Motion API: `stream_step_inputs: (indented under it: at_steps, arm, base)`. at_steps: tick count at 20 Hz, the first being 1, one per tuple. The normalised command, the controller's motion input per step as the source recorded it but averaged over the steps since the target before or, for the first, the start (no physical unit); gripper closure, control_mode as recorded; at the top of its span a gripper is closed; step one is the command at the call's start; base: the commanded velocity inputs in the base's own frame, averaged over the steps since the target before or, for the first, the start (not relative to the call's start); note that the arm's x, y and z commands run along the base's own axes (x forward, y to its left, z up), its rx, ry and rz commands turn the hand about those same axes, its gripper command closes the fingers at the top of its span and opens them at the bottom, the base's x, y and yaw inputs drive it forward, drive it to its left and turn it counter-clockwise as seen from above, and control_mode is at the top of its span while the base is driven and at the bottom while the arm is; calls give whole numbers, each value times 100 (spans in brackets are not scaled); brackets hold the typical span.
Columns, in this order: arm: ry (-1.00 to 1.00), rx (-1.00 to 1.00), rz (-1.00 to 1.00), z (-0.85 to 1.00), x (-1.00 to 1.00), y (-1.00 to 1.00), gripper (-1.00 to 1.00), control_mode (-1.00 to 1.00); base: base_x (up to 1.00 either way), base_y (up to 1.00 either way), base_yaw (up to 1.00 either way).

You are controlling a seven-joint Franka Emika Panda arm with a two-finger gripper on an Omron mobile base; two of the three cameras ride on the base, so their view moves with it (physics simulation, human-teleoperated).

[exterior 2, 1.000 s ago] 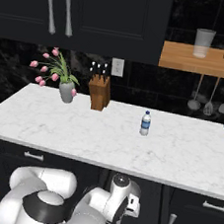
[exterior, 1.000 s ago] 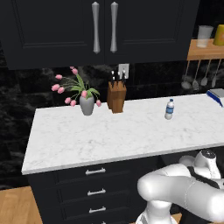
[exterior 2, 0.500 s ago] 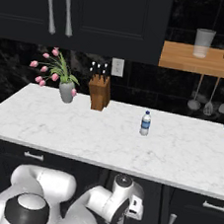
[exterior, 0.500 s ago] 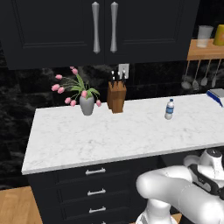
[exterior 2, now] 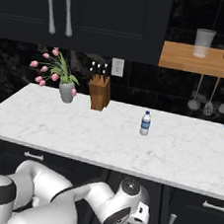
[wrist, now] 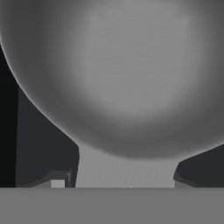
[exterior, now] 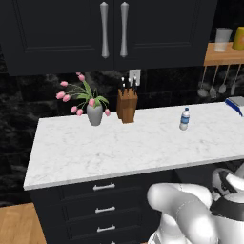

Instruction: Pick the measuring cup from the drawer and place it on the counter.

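Filling the jaws: measuring cup

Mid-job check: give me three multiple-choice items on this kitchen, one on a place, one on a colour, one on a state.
1. Where does the water bottle stand?
A. on the wooden shelf
B. on the counter, right of the knife block
C. in an open drawer

2. What colour are the tulips?
A. pink
B. yellow
C. white

3. The upper cabinet doors are:
A. both ajar
B. one swung open
C. both closed

Answers:
1. B, the bottle stands upright on the marble, right of the block.
2. A, pink blooms rise from the grey vase.
3. C, both doors sit flush, with their handles side by side.
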Motion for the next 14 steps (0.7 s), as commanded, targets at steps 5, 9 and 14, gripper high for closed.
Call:
stream_step_inputs:
  at_steps: [5, 9, 14]
  arm:
    - [-4, 1, 0, 86, -31, -1, 100, -100]
    - [-3, 0, 0, 100, -10, -1, 100, -100]
    - [-3, 0, 1, 87, 15, 0, 100, -100]
  base:
    - [0, 0, 0]
    - [0, 0, 0]
    - [0, 0, 0]
